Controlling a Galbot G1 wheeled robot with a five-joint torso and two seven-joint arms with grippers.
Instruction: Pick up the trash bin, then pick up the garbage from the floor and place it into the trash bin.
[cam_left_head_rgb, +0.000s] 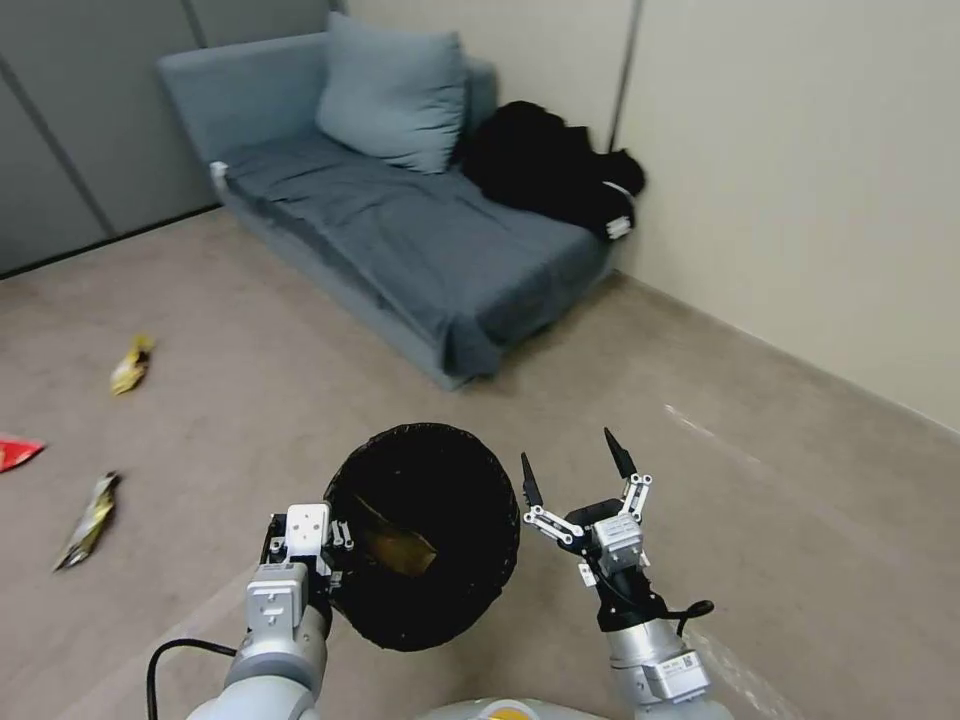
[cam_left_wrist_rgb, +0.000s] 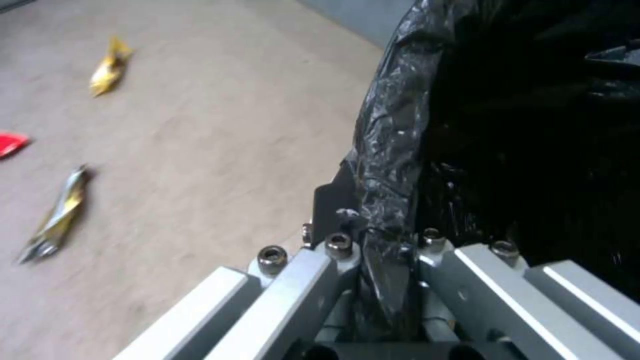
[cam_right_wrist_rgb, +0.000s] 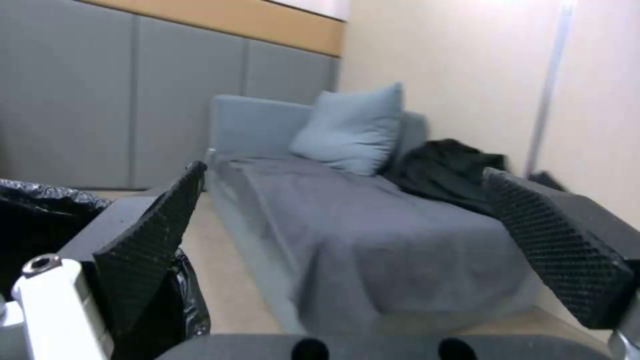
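Note:
The trash bin, lined with a glossy black bag, hangs tilted in front of me with its mouth facing up. My left gripper is shut on its rim; the left wrist view shows the gripper pinching the black liner. A yellow wrapper lies inside the bin. On the floor to my left lie three pieces of garbage: a yellow wrapper, a red packet and a yellow-silver wrapper. My right gripper stands open and empty just right of the bin.
A grey-blue sofa with a pillow and a black garment stands ahead against the beige wall. Open carpet stretches left toward the litter and right of the sofa.

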